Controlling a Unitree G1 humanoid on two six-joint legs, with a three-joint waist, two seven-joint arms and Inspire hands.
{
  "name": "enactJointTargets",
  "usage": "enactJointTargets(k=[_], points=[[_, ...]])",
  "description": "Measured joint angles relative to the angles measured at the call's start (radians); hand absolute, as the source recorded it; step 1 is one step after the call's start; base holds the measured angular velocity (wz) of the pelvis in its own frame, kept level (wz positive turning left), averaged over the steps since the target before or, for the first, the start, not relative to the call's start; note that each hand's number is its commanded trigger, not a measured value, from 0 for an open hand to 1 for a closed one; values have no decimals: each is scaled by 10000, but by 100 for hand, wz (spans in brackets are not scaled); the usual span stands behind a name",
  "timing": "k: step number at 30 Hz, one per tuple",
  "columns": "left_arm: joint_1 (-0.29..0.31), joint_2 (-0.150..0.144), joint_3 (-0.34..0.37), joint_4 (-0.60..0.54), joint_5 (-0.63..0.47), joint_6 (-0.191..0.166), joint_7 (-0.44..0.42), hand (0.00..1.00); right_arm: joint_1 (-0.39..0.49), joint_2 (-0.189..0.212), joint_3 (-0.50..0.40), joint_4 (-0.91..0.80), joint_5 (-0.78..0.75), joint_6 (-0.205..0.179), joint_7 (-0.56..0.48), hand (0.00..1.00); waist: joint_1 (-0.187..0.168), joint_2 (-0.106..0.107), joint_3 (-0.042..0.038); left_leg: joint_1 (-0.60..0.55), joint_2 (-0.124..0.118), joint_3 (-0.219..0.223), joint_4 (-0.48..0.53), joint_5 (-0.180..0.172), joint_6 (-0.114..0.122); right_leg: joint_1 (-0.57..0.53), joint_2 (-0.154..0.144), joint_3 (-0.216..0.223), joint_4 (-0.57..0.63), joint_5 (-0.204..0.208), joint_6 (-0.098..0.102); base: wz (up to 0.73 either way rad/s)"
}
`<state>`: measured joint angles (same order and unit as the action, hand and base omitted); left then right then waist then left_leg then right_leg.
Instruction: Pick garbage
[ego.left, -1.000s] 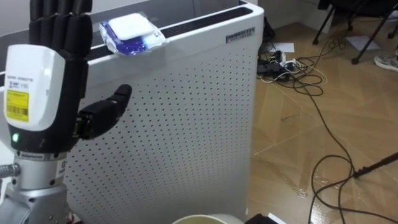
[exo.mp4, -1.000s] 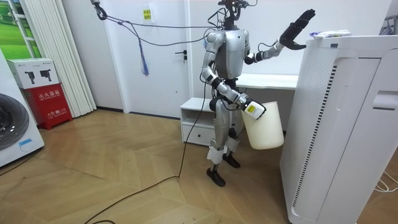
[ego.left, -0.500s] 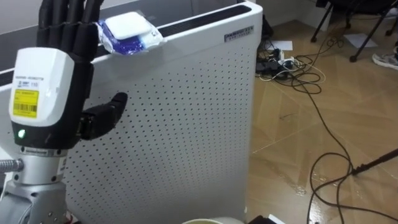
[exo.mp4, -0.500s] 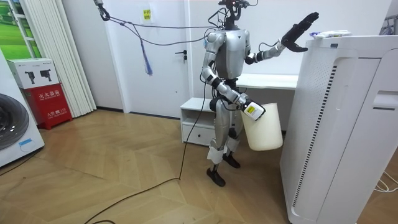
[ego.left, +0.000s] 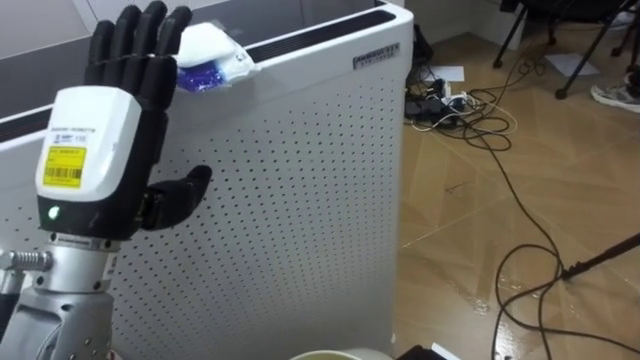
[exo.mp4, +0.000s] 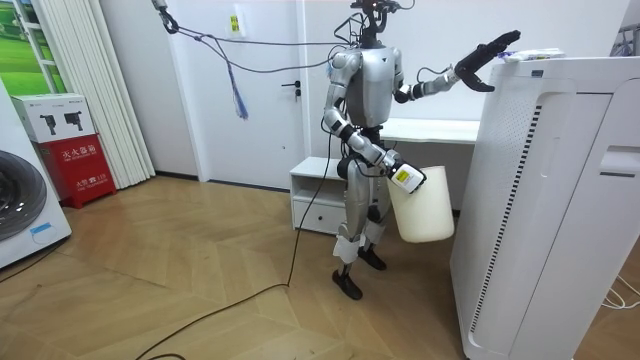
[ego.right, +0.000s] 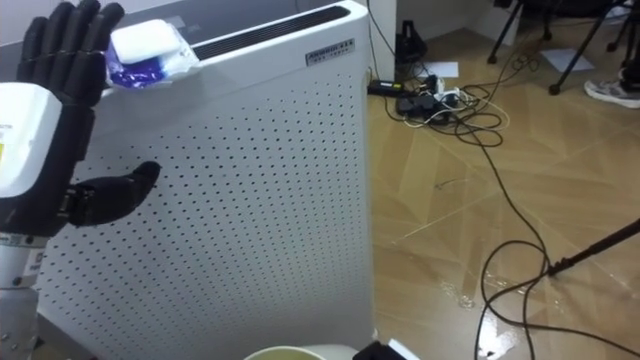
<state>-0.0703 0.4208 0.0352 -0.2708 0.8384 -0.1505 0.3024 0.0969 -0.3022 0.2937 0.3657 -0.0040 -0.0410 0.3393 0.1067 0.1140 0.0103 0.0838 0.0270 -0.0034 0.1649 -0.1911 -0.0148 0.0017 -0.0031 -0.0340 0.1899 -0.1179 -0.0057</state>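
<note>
**Left hand reaching for packet on top of purifier**

The garbage, a crumpled white and blue packet (ego.left: 212, 52), lies on the top edge of a tall white perforated air purifier (ego.left: 300, 180). It is not yet picked up. The left hand (ego.left: 105, 150) is raised beside the purifier with its fingers straight and side by side and the thumb out to the side, holding nothing. In the left eye view the fingertips overlap the packet's left end. I cannot tell whether they touch it.

In the room view the right hand (exo.mp4: 403, 178) is low at the rim of a white bucket (exo.mp4: 425, 212) that hangs at the robot's hip. Its grip cannot be made out.

Risks: straight fingers coming in from the side may shove the packet along the top, off the far side or into the dark vent slot behind it. The packet looks light and slippery, so a late close would probably miss it. The bucket sits well below, so a drop could land on the floor among the cables (ego.left: 470, 100).

Compared with a second ago, the hand is lower and closer to the packet, with the fingers as open as before. The packet itself has not shifted on the purifier.
</note>
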Motion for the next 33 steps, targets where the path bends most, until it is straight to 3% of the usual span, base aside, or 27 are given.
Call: enactJointTargets(k=[5, 10, 17, 33], points=[[-321, 4, 9, 130, 106, 4, -73, 0, -3, -3, -3, -2, 4, 0, 13, 100, 14, 75, 29, 5, 1, 6, 3, 1, 1, -3, -1, -1, 35, 0, 0, 0], [-814, 327, 17, 354, 296, 8, -546, 0, -3, 4, -14, -6, -8, 0, 94, 100, 13, 121, 57, -39, -1, 15, 0, 1, 2, -56, 6, 8, 6, -1, 1, 0], [-859, 329, 19, 358, 285, 9, -1125, 0, -3, -56, -32, -200, -6, 0, 152, 100, 27, 232, 114, -57, -13, 27, -2, 1, 2, -62, -3, 19, -16, -2, 3, 0], [-1125, 378, 558, 358, 253, 8, -1813, 0, -2, -124, -35, -327, -12, 0, 354, 100, 83, 313, 87, -78, -43, 329, 3, 2, 3, -214, -74, 65, 181, -59, 47, -2]])
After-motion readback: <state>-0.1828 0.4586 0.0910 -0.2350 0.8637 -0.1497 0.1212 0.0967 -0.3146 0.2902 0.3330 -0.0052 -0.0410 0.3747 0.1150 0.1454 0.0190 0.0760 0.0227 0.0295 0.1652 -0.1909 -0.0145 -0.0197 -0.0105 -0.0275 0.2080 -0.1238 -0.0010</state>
